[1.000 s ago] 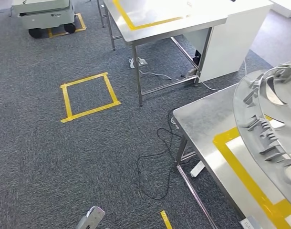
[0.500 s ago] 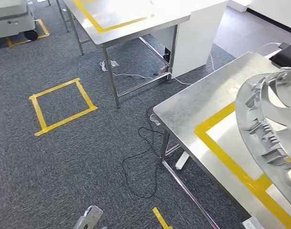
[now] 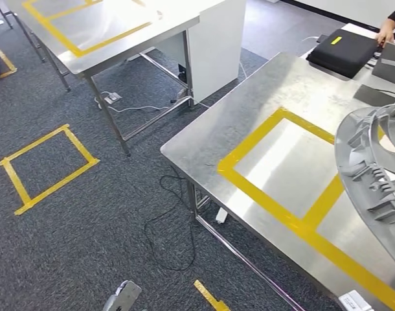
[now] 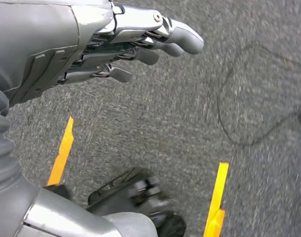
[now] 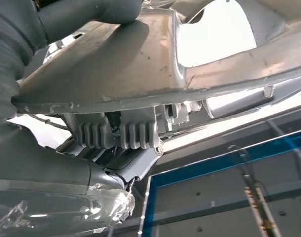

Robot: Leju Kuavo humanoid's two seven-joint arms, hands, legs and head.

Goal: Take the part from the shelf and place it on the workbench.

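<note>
The grey ribbed cast-metal part (image 3: 372, 181) hangs over the right side of the steel desk (image 3: 264, 110), gripped at its rim by the right hand (image 5: 119, 133). The left hand (image 4: 141, 42) hangs empty over the carpet, fingers loosely extended. Beyond, a yellow taped rectangle (image 3: 278, 168) marks the desk. The rim grip looks slight; a tilt could let it slip.

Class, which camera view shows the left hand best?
The left wrist view: the left hand lies close up, fingers stretched over carpet, holding nothing. The head view catches just a silver bit of that arm at its lower edge.
</note>
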